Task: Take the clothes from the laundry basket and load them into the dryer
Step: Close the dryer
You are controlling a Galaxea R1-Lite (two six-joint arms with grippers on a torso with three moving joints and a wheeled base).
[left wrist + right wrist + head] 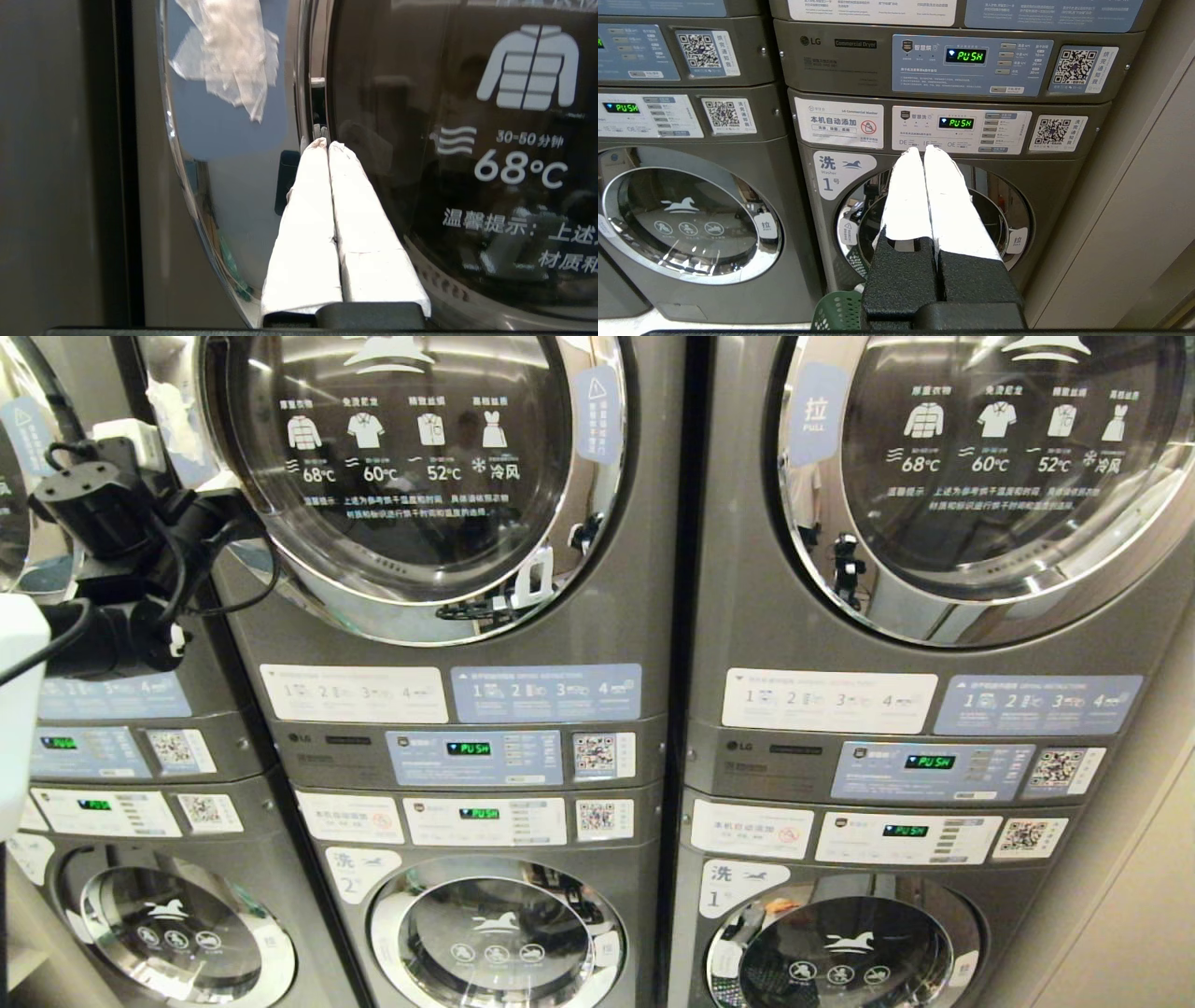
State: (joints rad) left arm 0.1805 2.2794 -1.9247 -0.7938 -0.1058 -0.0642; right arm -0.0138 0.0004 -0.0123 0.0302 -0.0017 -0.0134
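Note:
The dryer is the upper machine in the middle stack, and its round glass door (401, 476) stands closed. My left arm (112, 523) reaches in from the left to that door's left rim. In the left wrist view my left gripper (324, 142) is shut with nothing in it, its white-wrapped tips at the dark slot (320, 107) between chrome ring and glass. My right gripper (923, 148) hangs low and shut, empty, in front of washer number 1 (934, 210). A corner of the green laundry basket (836, 310) shows below it. The clothes are out of view.
Three stacks of grey machines stand side by side, dryers above and washers below, with control panels (476, 756) between. A blue label with crumpled clear film (229, 51) sits on the dryer door's rim. A beige wall (1139, 896) closes the right side.

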